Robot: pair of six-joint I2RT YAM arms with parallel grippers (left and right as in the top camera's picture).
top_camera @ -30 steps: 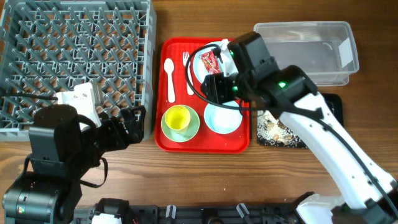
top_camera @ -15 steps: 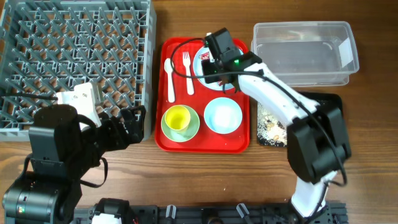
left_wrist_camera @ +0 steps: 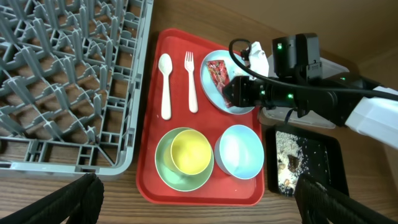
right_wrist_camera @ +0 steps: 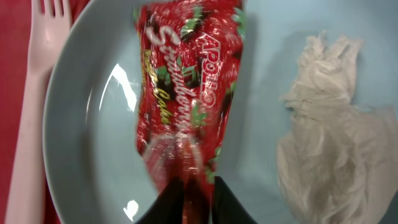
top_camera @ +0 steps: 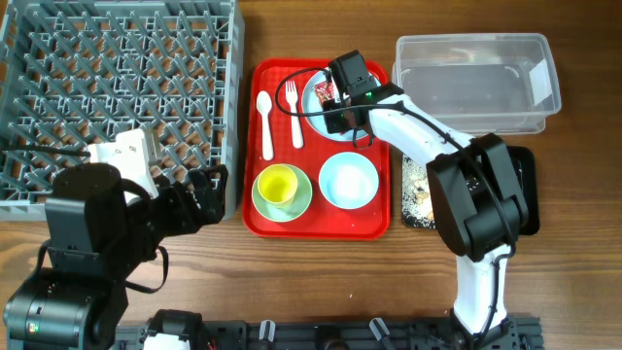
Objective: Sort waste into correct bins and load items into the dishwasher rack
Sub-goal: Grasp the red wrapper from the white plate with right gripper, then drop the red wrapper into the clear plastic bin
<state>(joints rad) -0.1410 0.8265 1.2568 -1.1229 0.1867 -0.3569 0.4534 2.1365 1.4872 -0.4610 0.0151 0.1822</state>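
My right gripper (right_wrist_camera: 194, 193) is shut on the lower end of the red snack wrapper (right_wrist_camera: 186, 87), which lies on the pale blue plate (right_wrist_camera: 87, 137). A crumpled white scrap (right_wrist_camera: 323, 143) lies beside it on the same plate. From overhead, the right gripper (top_camera: 335, 105) sits low over the plate (top_camera: 313, 99) at the back of the red serving tray (top_camera: 374, 226). My left gripper (left_wrist_camera: 199, 208) hangs open and holds nothing, near the front corner of the grey dishwasher rack (top_camera: 117, 87). A white spoon (top_camera: 266, 122) and fork (top_camera: 293, 112) lie left of the plate.
A yellow cup (top_camera: 278, 183) stands in a green bowl (top_camera: 296, 204), with a light blue bowl (top_camera: 349, 181) to its right. The clear tub (top_camera: 486, 78) is at the back right. The black tray (top_camera: 428, 209) in front of it holds rice-like grains.
The right arm has swung back and dropped its gripper onto the plate. Its jaws have closed on the red wrapper. The left arm has not moved.
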